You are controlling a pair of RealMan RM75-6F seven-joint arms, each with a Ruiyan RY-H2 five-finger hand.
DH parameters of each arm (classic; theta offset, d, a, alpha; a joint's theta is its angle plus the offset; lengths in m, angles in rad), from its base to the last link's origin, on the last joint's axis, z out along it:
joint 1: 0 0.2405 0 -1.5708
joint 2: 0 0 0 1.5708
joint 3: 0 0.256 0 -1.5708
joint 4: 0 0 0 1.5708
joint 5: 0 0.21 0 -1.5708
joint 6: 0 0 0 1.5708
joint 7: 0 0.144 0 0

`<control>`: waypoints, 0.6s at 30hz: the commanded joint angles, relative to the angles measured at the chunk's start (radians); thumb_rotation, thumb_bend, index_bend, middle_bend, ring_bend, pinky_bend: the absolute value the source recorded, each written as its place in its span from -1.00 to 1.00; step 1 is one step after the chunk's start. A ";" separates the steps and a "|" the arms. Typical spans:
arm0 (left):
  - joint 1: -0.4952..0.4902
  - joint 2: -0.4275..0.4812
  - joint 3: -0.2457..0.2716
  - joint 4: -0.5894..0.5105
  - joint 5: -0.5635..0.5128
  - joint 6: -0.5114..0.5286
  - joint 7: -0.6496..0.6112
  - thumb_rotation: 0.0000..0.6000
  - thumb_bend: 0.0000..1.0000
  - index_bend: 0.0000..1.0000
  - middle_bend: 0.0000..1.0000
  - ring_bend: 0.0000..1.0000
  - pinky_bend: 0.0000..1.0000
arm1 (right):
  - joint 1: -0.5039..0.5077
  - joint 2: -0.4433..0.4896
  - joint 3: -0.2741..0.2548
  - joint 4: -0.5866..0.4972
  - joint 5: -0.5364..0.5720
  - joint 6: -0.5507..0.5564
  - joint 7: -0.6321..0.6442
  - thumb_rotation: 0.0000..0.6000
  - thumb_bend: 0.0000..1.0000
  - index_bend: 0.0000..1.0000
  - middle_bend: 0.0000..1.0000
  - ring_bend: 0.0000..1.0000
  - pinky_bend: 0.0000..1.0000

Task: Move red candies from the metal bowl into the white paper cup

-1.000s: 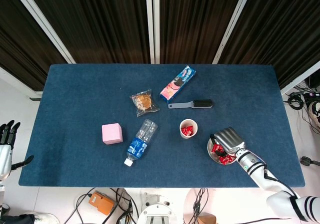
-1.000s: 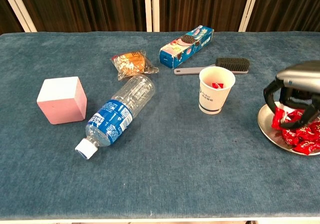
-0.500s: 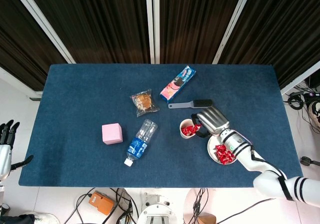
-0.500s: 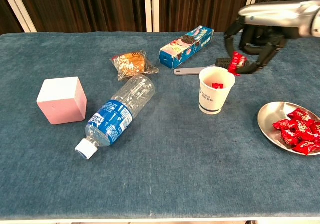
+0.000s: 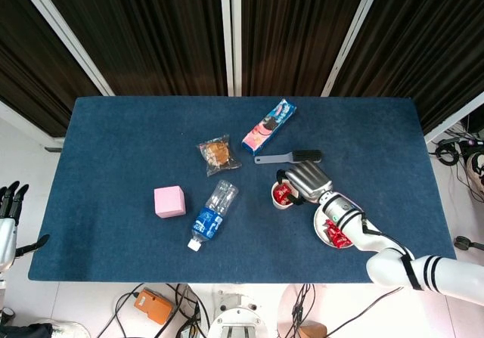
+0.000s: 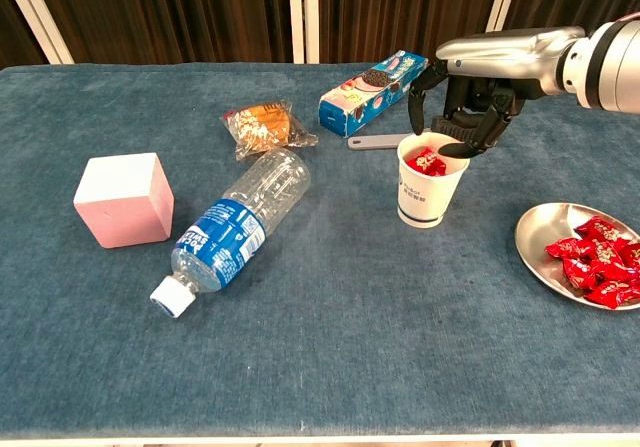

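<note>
Partly done: your right hand (image 6: pixel 468 92), fingers loose over the cup (image 6: pixel 431 181), holds nothing; candies (image 6: pixel 596 260) remain in the bowl (image 6: pixel 534 250).

We take this for a robotics lab or test cell rather than a home. A table (image 5: pixel 113 149) covered in dark blue fabric stands against a wall of dark slatted panels (image 5: pixel 151 28) split by pale strips. On the pale floor beneath the near edge lie loose cables (image 5: pixel 170 296) and an orange power box (image 5: pixel 153 305). More cables (image 5: pixel 457 149) are coiled at the right.
</note>
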 commanded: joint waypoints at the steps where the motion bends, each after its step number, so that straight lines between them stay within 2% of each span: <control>1: -0.001 -0.001 0.000 0.001 0.000 -0.001 0.000 1.00 -0.99 -1.00 -1.00 -1.00 -1.00 | -0.016 0.019 -0.003 -0.019 -0.017 0.030 0.010 1.00 -0.10 -0.14 0.86 1.00 1.00; 6: -0.005 -0.004 -0.003 0.003 -0.001 -0.005 -0.003 1.00 -0.99 -1.00 -1.00 -1.00 -1.00 | -0.094 0.102 -0.036 -0.086 -0.105 0.125 0.062 1.00 -0.12 -0.11 0.86 1.00 1.00; 10: -0.007 -0.005 -0.003 0.005 0.002 -0.005 -0.002 1.00 -0.98 -1.00 -1.00 -1.00 -1.00 | -0.178 0.172 -0.118 -0.122 -0.174 0.182 0.068 1.00 -0.12 -0.02 0.86 1.00 1.00; 15: -0.010 -0.009 -0.002 0.002 0.008 -0.004 0.002 1.00 -0.99 -1.00 -1.00 -1.00 -1.00 | -0.242 0.175 -0.206 -0.107 -0.204 0.187 0.030 1.00 -0.19 -0.01 0.86 1.00 1.00; 18: -0.010 -0.008 -0.001 0.000 0.011 -0.004 0.004 1.00 -0.99 -1.00 -1.00 -1.00 -1.00 | -0.256 0.155 -0.223 -0.088 -0.189 0.173 0.018 1.00 -0.19 0.00 0.86 1.00 1.00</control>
